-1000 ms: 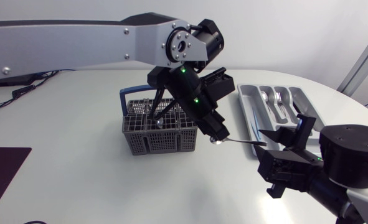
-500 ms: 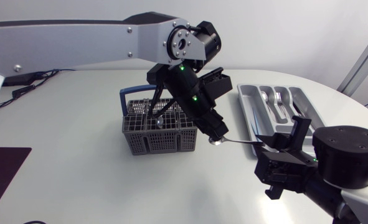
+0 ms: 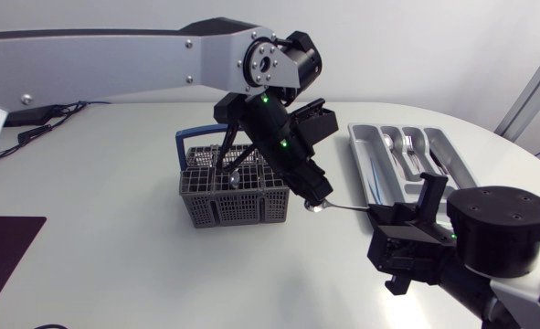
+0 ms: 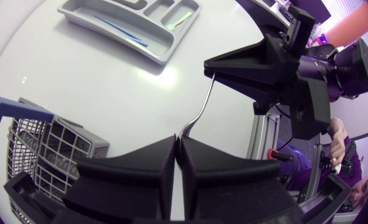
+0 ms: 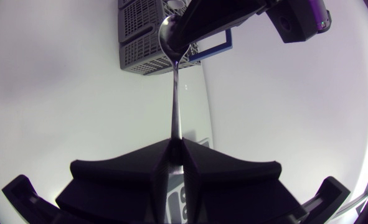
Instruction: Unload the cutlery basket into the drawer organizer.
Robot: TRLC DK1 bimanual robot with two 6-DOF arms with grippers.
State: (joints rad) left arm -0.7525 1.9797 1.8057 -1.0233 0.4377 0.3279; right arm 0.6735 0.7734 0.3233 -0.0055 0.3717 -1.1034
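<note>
A metal spoon (image 3: pixel 343 207) hangs level above the table between my two grippers. My left gripper (image 3: pixel 317 203) is shut on its bowl end, just right of the grey cutlery basket (image 3: pixel 228 187). My right gripper (image 3: pixel 384 212) is shut on the handle tip. In the left wrist view the handle (image 4: pixel 202 106) runs from my own fingers (image 4: pixel 177 146) to the right gripper (image 4: pixel 212 67). In the right wrist view the spoon (image 5: pixel 175 93) leads from my gripper (image 5: pixel 178 144) up to the left gripper (image 5: pixel 177 40). The grey drawer organizer (image 3: pixel 359 137) lies at the back right.
The basket (image 5: pixel 140 43) has a blue handle and one spoon standing in it. Several pieces of cutlery lie in the organizer's compartments (image 4: pixel 109 28). Open white tabletop lies in front of the basket and to its left.
My right gripper has edged left onto the spoon's handle tip and its fingers have come together on it. The left arm has kept still with the spoon.
</note>
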